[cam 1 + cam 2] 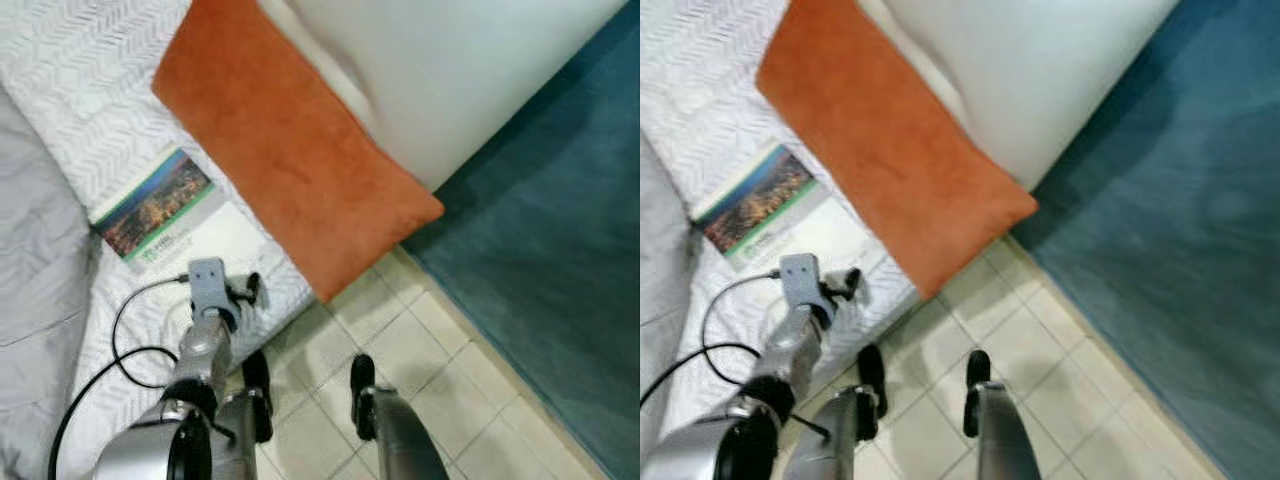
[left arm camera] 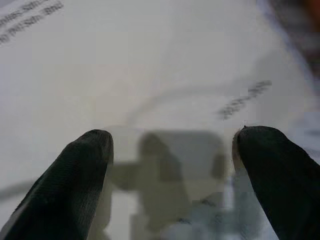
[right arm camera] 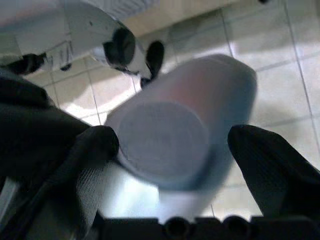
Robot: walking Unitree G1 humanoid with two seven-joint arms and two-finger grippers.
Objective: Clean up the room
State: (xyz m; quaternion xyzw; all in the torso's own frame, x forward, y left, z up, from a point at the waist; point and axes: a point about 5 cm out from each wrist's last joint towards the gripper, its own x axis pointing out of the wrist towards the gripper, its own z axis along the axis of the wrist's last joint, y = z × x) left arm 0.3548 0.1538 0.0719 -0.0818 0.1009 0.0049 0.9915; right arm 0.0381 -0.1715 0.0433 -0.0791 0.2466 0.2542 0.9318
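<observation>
A book point(image 1: 160, 205) with a city photo and a white lower half lies on the white quilted bed point(image 1: 80, 90). An orange pillow point(image 1: 290, 150) lies aslant beside it, reaching over the bed's edge. My left gripper point(image 1: 247, 290) hangs open just over the bed near the book's white corner. In the left wrist view its fingers point(image 2: 85, 160) stand apart above white printed paper point(image 2: 165, 60) with nothing between them. In the right wrist view my right gripper point(image 3: 172, 142) is open and empty over my own grey leg point(image 3: 165, 140), above the tiled floor.
The bed's white padded headboard stands behind the orange pillow. A dark teal wall rises from the floor on the right. Beige tiles point(image 1: 420, 350) run along the bed's edge, where my feet point(image 1: 360, 385) stand. A black cable point(image 1: 130, 350) loops beside my left arm.
</observation>
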